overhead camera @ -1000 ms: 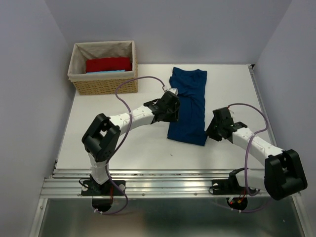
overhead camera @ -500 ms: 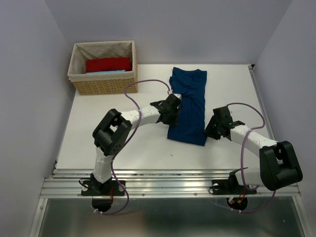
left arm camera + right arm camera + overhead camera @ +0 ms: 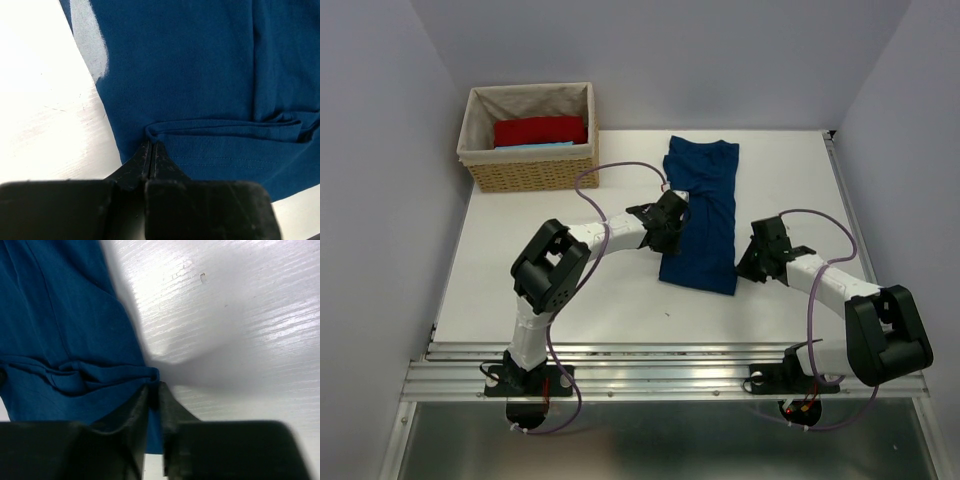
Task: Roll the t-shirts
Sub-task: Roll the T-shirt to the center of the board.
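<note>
The white table (image 3: 570, 300) carries a navy t-shirt (image 3: 705, 215), folded into a long strip right of centre. Its long axis runs from the back of the table toward the arms, leaning slightly, with the far end about as wide as the near end. I cannot tell which end is the collar.

In the far-left corner sits a wicker basket (image 3: 530, 175) with a red cloth (image 3: 540, 130) lying in it and a sliver of light-blue cloth (image 3: 535, 146) along the red one's near edge.

The left gripper (image 3: 151, 147) is at the strip's left edge near its near end, fingers pressed together, pinching a small puckered fold of the cloth. The right gripper (image 3: 154, 390) is at the opposite edge, jaws narrow, with blue fabric caught between them and bunched at the tips.
</note>
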`<state>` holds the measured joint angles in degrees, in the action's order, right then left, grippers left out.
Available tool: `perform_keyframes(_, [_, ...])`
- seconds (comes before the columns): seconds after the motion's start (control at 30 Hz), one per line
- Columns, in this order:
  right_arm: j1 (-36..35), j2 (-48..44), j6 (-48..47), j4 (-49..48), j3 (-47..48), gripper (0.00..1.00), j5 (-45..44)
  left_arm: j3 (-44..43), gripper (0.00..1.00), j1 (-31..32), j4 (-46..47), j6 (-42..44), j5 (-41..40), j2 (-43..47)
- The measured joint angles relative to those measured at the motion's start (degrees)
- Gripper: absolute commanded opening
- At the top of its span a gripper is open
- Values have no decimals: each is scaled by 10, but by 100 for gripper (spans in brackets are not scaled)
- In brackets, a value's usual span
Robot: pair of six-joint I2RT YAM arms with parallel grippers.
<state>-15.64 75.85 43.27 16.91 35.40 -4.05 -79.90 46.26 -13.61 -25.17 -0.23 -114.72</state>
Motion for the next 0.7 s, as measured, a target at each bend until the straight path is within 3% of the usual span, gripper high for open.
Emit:
perform_keyframes(0.1, [0,0,-1,-3,0,1,0,0,0,0,0,-2,0,0])
perform_keyframes(0.7, [0,-12,-30,-9,4,1,25,71,0,-7,12,-46,-3,105])
